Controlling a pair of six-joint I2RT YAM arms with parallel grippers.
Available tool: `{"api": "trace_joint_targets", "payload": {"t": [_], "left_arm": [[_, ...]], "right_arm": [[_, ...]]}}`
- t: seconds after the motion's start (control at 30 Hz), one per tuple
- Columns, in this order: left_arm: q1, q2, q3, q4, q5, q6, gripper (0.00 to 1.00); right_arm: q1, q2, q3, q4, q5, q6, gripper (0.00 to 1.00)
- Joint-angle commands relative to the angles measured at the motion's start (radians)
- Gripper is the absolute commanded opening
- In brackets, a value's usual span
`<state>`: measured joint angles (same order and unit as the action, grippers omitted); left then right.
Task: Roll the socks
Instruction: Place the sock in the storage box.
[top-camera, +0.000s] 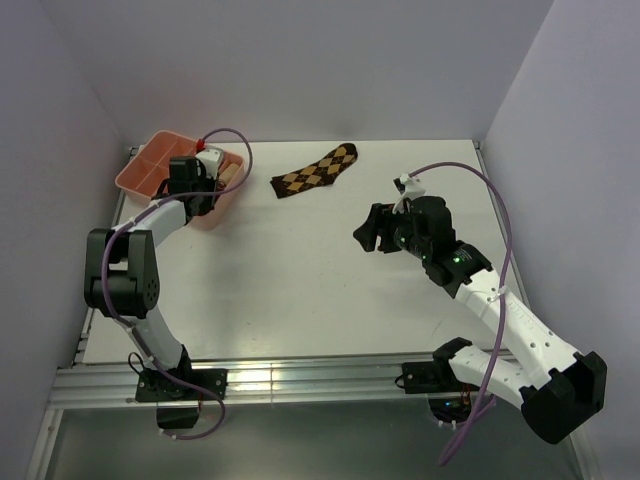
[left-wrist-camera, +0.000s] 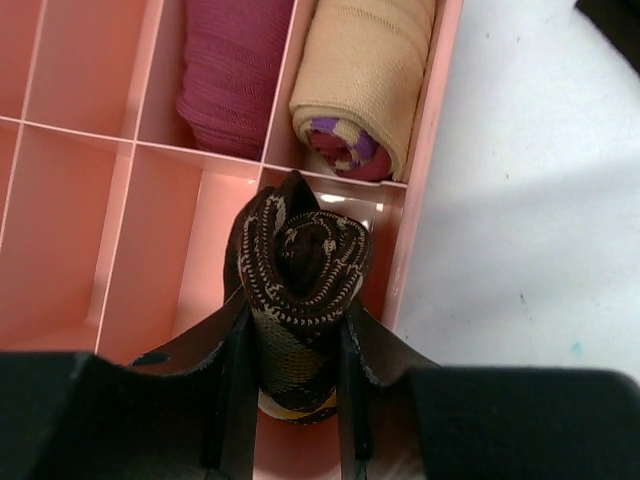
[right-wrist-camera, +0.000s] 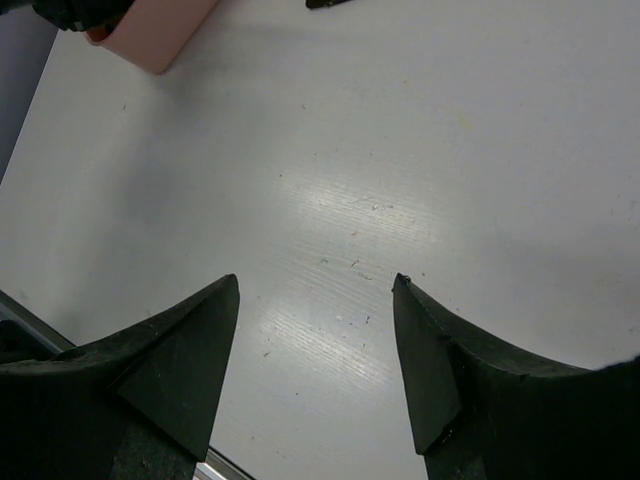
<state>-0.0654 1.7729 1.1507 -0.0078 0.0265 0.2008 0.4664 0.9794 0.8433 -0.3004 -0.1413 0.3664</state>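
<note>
One dark brown argyle sock (top-camera: 316, 171) lies flat on the white table at the back middle. The other argyle sock (left-wrist-camera: 300, 290) is rolled up and held in my left gripper (left-wrist-camera: 292, 330), which is shut on it over a compartment of the pink tray (left-wrist-camera: 425, 180). In the top view my left gripper (top-camera: 196, 183) is over the tray's right part (top-camera: 140, 175). My right gripper (top-camera: 372, 232) is open and empty above bare table, right of centre; its fingers (right-wrist-camera: 190, 350) frame only table.
The pink divided tray holds a reddish roll (left-wrist-camera: 232, 70) and a beige roll (left-wrist-camera: 362, 80) in its compartments beyond the held sock. The tray's corner (right-wrist-camera: 150, 35) shows in the right wrist view. Walls close in the table at the back and sides.
</note>
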Motion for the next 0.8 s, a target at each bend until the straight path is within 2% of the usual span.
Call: {"api": "trace_joint_targets", "payload": {"t": [0.0, 0.37, 0.77], "left_arm": [[-0.001, 0.014, 0.047, -0.072, 0.062, 0.023, 0.00], [0.009, 0.140, 0.196, -0.259, 0.081, 0.069, 0.00], [0.018, 0.302, 0.372, -0.432, 0.072, 0.045, 0.01]], "right_arm": [[-0.006, -0.005, -0.007, 0.017, 0.019, -0.024, 0.70], [-0.008, -0.001, -0.009, 0.011, 0.019, -0.030, 0.70], [-0.009, 0.022, -0.007, 0.000, 0.017, -0.037, 0.69]]}}
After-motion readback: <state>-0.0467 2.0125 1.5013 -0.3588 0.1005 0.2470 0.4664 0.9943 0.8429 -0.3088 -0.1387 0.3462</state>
